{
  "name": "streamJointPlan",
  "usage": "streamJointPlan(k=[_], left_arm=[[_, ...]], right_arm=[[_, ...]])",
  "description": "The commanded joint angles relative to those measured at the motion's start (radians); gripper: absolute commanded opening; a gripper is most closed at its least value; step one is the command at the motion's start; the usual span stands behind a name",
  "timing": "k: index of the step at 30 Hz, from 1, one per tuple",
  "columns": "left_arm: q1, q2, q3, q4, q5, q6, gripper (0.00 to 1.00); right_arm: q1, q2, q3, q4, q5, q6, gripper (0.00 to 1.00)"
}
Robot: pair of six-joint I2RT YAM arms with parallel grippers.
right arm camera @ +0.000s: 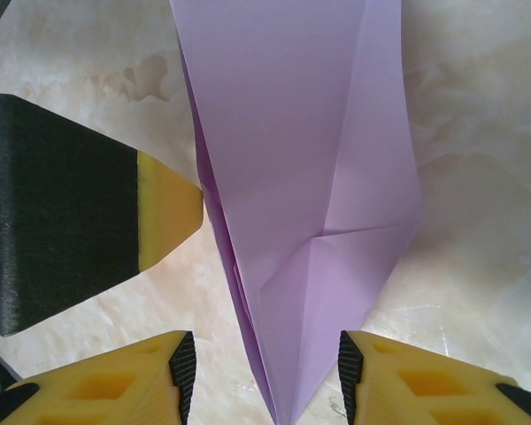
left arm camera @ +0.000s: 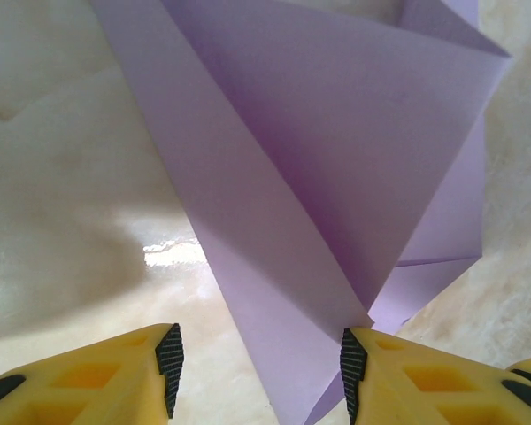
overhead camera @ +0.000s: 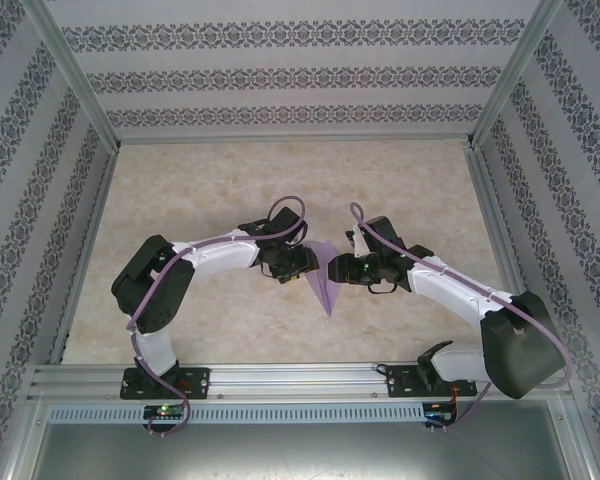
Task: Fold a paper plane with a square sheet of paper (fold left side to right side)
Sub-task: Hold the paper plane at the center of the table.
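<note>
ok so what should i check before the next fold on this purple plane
1. left fingers apart: ok
2. right fingers apart: ok
3. paper plane lying between both pairs of fingers: ok
4. plane's point aimed toward the arm bases: ok
5. folded layers pressed flat on the table: no
6. the two arms apart from each other, paper between them: ok

Creased lilac paper plane on marbled table, narrow end between parted yellow jaws of left hand
</note>
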Motion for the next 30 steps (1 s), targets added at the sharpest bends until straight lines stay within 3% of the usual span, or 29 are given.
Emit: streamJointPlan(k=[1,20,30], left_arm=[[-0.001,-0.006,0.011,0.006,-0.006,-0.015,0.50],[-0.001,0.006,0.053,-0.007,-0.012,0.007,0.54],[-0.001,0.027,0.056,-0.035,-0.022,0.024,0.46]], right_arm=[[0.012,0.014,0.010,0.002,0.000,-0.008,0.48],[0.036,0.059,0.034,0.001,0.011,-0.004,0.48],[0.035,0.064,0.040,-0.003,0.011,-0.007,0.49]])
